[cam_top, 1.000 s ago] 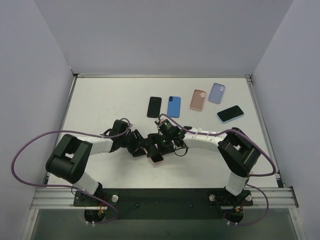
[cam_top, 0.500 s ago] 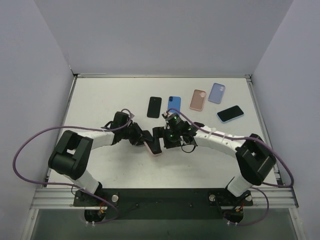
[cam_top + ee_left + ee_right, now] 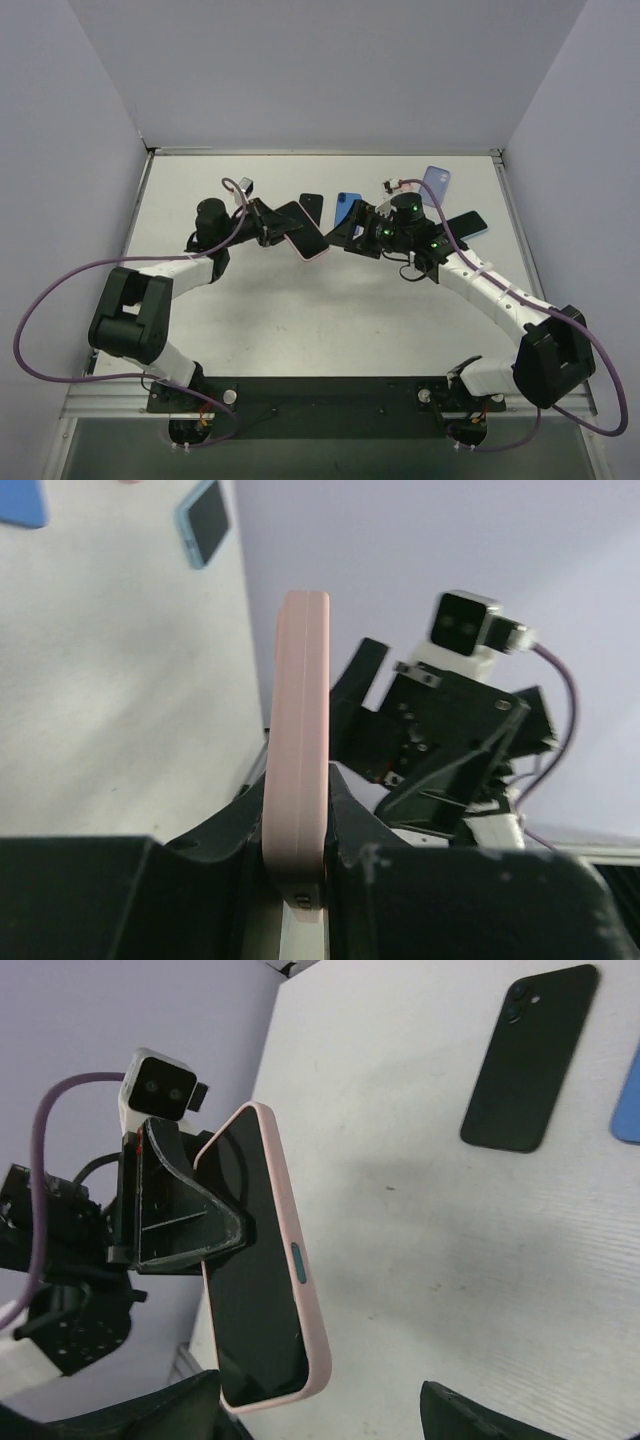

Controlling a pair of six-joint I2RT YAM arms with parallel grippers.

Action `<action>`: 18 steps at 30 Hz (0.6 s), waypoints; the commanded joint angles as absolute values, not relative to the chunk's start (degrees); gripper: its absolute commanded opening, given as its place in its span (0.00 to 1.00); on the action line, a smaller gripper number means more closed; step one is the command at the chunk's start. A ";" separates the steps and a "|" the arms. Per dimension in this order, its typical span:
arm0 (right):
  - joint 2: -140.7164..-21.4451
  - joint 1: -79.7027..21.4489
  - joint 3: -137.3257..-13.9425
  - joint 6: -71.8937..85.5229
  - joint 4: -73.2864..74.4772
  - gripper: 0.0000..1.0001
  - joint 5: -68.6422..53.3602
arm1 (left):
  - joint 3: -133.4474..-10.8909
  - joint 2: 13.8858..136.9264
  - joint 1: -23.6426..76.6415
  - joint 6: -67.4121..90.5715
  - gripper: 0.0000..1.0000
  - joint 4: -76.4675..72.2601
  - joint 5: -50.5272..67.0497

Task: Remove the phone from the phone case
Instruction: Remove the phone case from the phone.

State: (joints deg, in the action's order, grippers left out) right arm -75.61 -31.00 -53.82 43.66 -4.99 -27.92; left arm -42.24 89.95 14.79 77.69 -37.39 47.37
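Observation:
The phone in a pink case (image 3: 308, 240) is held in the air over the table's middle, in front of the row of phones. My left gripper (image 3: 280, 226) is shut on one end of it. In the left wrist view the case (image 3: 297, 730) stands edge-on between the jaws. My right gripper (image 3: 347, 230) is open just right of the phone's free end. In the right wrist view the dark screen (image 3: 255, 1280) faces the camera. The phone's lower end sits between the spread fingertips (image 3: 160, 1412), nearer the left one, with no contact that I can see.
On the white table (image 3: 220, 300) at the back lie a black phone (image 3: 309, 208), a blue one (image 3: 347, 206), a pink case (image 3: 392, 196), a lilac case (image 3: 436, 182) and a blue-cased phone (image 3: 468, 224). The right arm partly covers them. Walls close in both sides.
The left gripper has lifted the pink-cased phone off the table and carried it toward the back. The right gripper has risen and moved back and to the right, staying beside the phone.

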 commanded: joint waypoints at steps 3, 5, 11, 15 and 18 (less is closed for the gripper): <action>-77.17 -30.76 -52.03 57.65 -23.19 0.56 -37.17 | -42.45 91.32 14.41 93.86 0.00 -67.30 51.86; -77.60 -30.59 -50.28 61.32 -27.91 0.40 -38.05 | -42.19 91.41 14.33 95.27 0.00 -68.64 51.51; -79.53 -30.32 -45.88 70.74 -42.69 0.10 -40.25 | -41.75 90.70 13.80 96.42 0.00 -69.96 50.98; -80.77 -30.41 -43.86 77.67 -50.17 0.00 -41.04 | -41.84 90.62 13.45 96.68 0.00 -70.31 50.54; -81.47 -30.41 -41.84 84.08 -57.90 0.00 -40.70 | -41.57 90.79 13.18 97.64 0.00 -72.15 49.84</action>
